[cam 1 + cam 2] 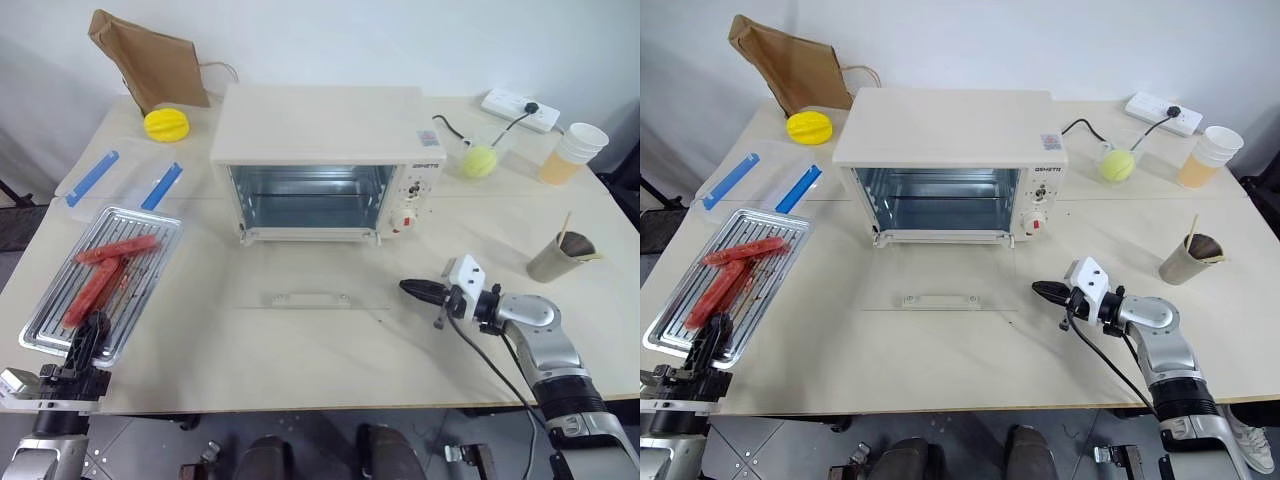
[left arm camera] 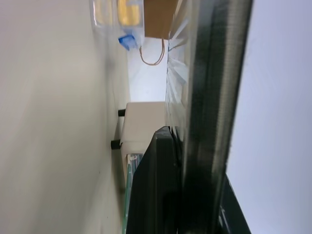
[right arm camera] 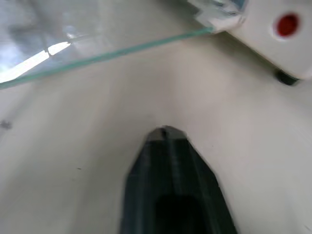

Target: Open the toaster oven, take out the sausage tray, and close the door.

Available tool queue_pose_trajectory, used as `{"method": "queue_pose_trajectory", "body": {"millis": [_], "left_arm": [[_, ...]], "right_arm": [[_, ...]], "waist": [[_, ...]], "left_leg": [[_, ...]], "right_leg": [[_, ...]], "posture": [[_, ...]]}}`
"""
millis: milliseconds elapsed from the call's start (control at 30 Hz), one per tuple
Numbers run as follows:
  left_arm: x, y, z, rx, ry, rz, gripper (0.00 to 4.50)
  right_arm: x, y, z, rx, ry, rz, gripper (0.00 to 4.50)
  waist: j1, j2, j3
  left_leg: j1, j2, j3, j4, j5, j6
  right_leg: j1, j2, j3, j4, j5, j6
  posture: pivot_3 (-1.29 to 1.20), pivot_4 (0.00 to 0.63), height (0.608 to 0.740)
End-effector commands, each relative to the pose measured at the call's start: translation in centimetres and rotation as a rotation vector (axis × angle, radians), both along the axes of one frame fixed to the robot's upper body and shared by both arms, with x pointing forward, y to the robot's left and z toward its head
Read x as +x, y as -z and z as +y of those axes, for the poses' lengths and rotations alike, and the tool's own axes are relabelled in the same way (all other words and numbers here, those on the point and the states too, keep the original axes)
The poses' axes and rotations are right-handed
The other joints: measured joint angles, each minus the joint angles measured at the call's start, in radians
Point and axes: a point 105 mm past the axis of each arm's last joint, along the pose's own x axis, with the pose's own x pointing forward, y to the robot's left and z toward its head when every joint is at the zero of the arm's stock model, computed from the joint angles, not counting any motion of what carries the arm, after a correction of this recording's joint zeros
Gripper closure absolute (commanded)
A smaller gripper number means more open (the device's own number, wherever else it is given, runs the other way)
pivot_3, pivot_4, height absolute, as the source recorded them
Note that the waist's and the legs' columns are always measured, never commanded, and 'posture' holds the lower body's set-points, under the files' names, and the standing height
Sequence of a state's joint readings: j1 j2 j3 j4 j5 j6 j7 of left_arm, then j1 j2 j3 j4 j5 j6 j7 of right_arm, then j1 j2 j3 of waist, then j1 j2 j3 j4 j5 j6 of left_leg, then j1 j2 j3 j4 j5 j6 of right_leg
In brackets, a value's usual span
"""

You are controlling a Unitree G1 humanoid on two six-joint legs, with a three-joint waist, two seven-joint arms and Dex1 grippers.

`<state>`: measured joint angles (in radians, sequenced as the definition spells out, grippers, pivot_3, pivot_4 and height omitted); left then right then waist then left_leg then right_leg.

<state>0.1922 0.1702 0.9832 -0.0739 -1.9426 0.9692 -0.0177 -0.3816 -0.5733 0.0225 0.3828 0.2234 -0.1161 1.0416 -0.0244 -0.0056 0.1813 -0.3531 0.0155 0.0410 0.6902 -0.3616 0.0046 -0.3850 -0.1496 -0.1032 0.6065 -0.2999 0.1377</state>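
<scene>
On the pale counter [image 1: 330, 360], the cream-white boxy toaster oven [image 1: 320, 140] stands with its clear glass door [image 1: 305, 295] folded fully down, lying flat in front of the cavity with its cream-white bar handle [image 1: 307, 298] facing up. The cavity is empty. The shallow silver metal sausage tray [image 1: 100, 280], with wire rack and red sausages, rests on the counter well to the left of the oven, near the front edge.

Progress, judged from this layout: the door has been opened and the tray is out of the oven. One step is left: closing the door.

The left tool [image 1: 88, 345] is at the near edge of the tray; in the left wrist view its black fingers [image 2: 161, 195] appear clamped on the tray rim, so the tray is judged not yet released. The right tool [image 1: 422, 291] has its fingers pressed together, holding nothing. It hovers low over the counter just beside the right edge of the lowered door, pointing toward it.

The remaining move probably calls for lifting the glass panel up until it seats against the oven front.
</scene>
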Motion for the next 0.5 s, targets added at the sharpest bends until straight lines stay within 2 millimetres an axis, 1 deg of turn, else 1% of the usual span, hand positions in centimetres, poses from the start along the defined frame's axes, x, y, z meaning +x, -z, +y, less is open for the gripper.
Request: {"method": "queue_pose_trajectory", "body": {"millis": [33,100,200,267,467,500], "left_arm": [[-0.1,-1.3,-0.3,0.023,0.01,-0.045,4.5],[0.1,-1.3,-0.5,0.025,0.022,-0.038,4.5],[0.1,-1.4,-0.4,0.03,0.027,-0.033,4.5],[0.1,-1.3,-0.4,0.033,0.035,-0.026,4.5],[0.2,-1.2,-0.6,0.034,0.05,-0.018,4.5],[0.2,-1.2,-0.7,0.035,0.054,-0.016,4.5]], "right_arm": [[-0.5,0.1,1.2,0.025,-0.064,0.022,4.47],[-0.8,-1.6,2.6,0.095,-0.13,-0.011,4.47],[-1.1,-3.6,3.5,0.159,-0.181,-0.054,4.47],[-1.5,-4.6,3.8,0.198,-0.21,-0.072,4.47],[-2.3,-6.5,4.2,0.243,-0.246,-0.081,4.47],[-2.5,-7.1,4.4,0.261,-0.253,-0.088,4.47]], "waist": [[0.0,0.0,0.0],[0.0,0.0,0.0],[0.0,0.001,0.0],[0.002,0.001,0.0],[0.01,0.001,0.0],[0.012,0.001,0.0]], "left_leg": [[0.0,0.0,0.0,0.0,0.0,0.0],[0.0,0.0,0.0,0.0,0.0,0.0],[0.0,0.0,-0.001,0.0,0.0,0.0],[0.0,0.0,-0.001,0.0,0.0,0.0],[-0.001,0.001,-0.001,-0.001,-0.001,-0.001],[-0.001,0.001,-0.001,-0.001,-0.001,-0.001]], "right_leg": [[0.0,0.0,0.0,0.0,0.0,0.0],[0.0,0.0,0.0,-0.001,0.0,0.0],[0.0,0.0,0.0,0.0,0.0,0.0],[0.0,0.0,0.0,0.0,0.0,0.0],[-0.001,0.0,0.0,-0.001,0.0,0.0],[-0.001,0.0,0.0,-0.002,0.0,0.0]], "posture": [[0.0,0.15,0.74],[0.0,0.15,0.74],[0.0,0.15,0.74],[0.0,0.15,0.74],[0.0,0.15,0.74],[0.0,0.15,0.74]]}}
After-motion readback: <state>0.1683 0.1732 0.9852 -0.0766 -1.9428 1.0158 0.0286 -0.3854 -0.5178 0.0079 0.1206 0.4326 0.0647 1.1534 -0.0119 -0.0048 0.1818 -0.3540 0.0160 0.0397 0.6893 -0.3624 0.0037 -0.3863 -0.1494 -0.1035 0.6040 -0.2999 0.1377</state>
